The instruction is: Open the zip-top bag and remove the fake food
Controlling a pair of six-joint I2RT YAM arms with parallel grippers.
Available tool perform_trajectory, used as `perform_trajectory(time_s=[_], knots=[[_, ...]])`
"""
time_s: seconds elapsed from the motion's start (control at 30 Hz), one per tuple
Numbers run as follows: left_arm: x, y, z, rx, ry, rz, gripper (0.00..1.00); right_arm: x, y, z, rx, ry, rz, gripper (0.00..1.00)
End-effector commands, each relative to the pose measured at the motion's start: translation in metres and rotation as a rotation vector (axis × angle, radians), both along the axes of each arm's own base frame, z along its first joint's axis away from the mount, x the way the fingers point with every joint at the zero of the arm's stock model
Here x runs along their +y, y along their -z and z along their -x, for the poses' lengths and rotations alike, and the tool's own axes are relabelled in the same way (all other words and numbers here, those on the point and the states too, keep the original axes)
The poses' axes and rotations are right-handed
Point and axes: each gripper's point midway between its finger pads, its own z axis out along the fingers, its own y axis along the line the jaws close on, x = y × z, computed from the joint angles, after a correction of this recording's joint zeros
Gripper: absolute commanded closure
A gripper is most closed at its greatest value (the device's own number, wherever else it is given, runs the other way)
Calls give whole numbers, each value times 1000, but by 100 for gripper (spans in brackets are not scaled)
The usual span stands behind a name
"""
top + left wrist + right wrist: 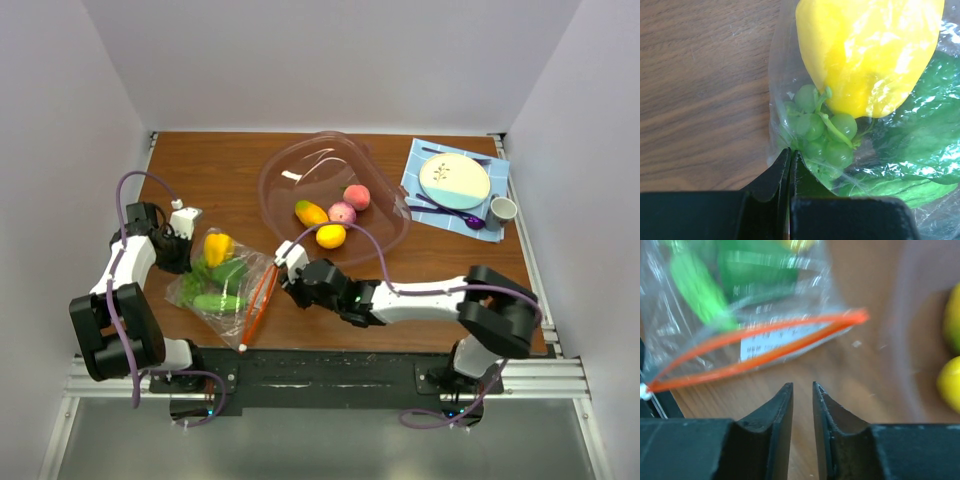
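**L gripper clamped on bag edge; R gripper just short of the open mouth**

The L gripper [790, 159] is seen w/ its fingers pressed together. The edge film of the zip-top bag [225, 285] is pinched between the tips. Directly ahead of those tips, inside the bag, green grapes [822, 135] are bunched. Beyond them a yellow pepper [865, 55] is pressed against the plastic. More green is seen through the crinkled film to the right of the tips, but its kind can't be told from the wrist view. In the top view a green cucumber [218, 301] is seen in the bag, on the side away from the L gripper.

The R gripper [802, 390] is held w/ fingers narrowly apart, nothing between them, and bare table [200, 165] under the gap. Just ahead of its tips the orange-red zip strip [760, 347] is spread in an open loop. The mouth faces the gripper and is not touched by it. Off to the R gripper's right stands a clear pinkish bowl [290, 170]. A lemon [331, 236], a mango [311, 212] and a peach [356, 196] are held in it.
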Motion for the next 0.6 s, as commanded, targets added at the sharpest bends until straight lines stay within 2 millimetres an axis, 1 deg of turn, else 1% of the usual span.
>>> perform_trajectory(time_s=[0.0,0.03,0.1,0.2,0.37,0.43,0.47,0.5,0.57], knots=[[2,-13,-6,-36,-2,5,100,36,5,20,43,-106,-101,70],[1,-14,-7,-38,-3,7,100,39,13,21,50,-114,-92,70],[0,-15,-6,-36,-3,12,100,52,9,24,40,-136,-113,68],[-2,-15,-5,-33,-7,22,100,64,4,23,18,-132,-131,68],[-2,-18,-5,-43,-5,20,100,86,6,34,6,-173,-127,66],[-2,-20,-5,-45,-5,21,100,93,8,42,1,-195,-119,66],[-2,-22,-7,-51,-3,21,100,98,5,43,-6,-200,-123,65],[-2,-23,-8,-53,-3,24,100,100,15,45,3,-207,-100,64],[-3,-28,-11,-63,-1,31,100,106,18,46,3,-220,-88,61]])
